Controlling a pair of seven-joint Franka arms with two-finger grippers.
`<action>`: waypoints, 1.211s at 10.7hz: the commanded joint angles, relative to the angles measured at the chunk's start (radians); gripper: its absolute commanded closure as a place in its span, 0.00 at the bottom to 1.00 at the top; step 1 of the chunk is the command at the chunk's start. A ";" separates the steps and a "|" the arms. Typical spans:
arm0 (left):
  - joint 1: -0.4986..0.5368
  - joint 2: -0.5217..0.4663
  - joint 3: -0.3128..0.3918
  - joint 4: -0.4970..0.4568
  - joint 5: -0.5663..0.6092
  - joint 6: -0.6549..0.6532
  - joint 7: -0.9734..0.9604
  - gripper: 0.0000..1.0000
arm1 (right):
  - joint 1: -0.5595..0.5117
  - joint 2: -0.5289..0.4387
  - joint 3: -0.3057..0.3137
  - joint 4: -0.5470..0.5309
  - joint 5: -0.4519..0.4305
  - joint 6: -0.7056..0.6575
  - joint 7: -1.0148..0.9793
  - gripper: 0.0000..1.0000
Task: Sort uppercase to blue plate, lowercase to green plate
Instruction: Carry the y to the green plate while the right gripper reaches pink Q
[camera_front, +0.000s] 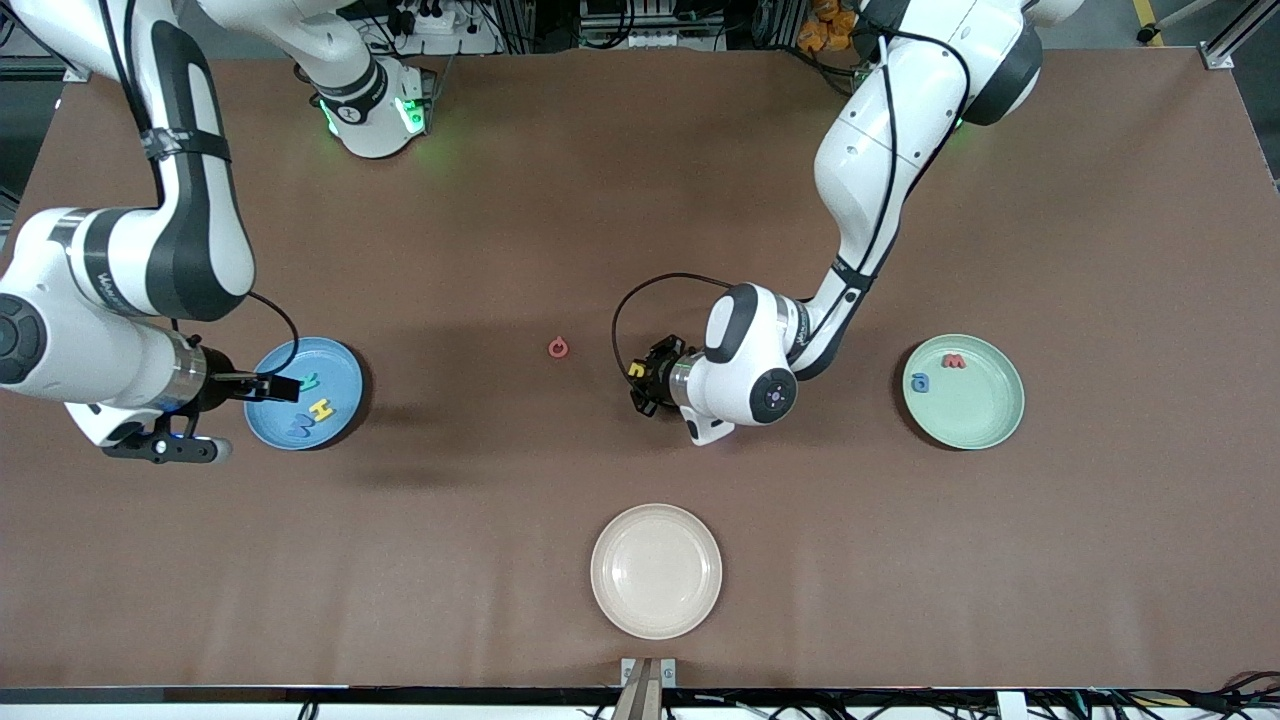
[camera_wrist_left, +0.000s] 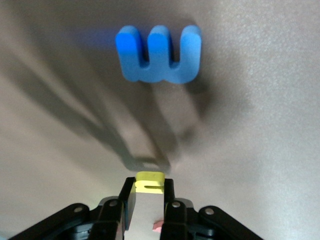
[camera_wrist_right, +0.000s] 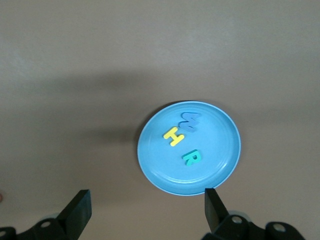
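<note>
My left gripper (camera_front: 640, 375) is shut on the small yellow h (camera_wrist_left: 150, 182), low over the table's middle. A small blue m (camera_wrist_left: 159, 54) lies flat on the table close by; the left hand hides it in the front view. The red Q (camera_front: 558, 348) lies alone beside that hand, toward the right arm's end. The blue plate (camera_front: 345, 365) holds the yellow H (camera_front: 320, 408), the teal R (camera_front: 309, 380) and the blue M (camera_front: 298, 427). My right gripper (camera_wrist_right: 145, 200) hangs open and empty over that plate's edge. In the green plate (camera_front: 985, 415) lie the blue a (camera_front: 920, 382) and the red w (camera_front: 953, 361).
A cream-white plate (camera_front: 655, 570) with nothing in it sits near the table's front edge, nearer to the front camera than the left hand. The left arm's black cable (camera_front: 625, 305) loops above the table by the hand.
</note>
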 joint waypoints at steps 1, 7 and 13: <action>0.016 -0.047 0.010 -0.050 -0.028 -0.037 0.034 0.80 | -0.048 -0.027 0.007 -0.036 0.012 0.000 -0.080 0.00; 0.124 -0.178 0.074 -0.240 -0.013 -0.302 0.320 0.85 | 0.022 -0.045 0.094 -0.091 0.012 -0.005 0.054 0.00; 0.203 -0.298 0.157 -0.418 0.244 -0.484 0.543 0.90 | 0.078 -0.064 0.312 -0.256 0.012 0.232 0.439 0.00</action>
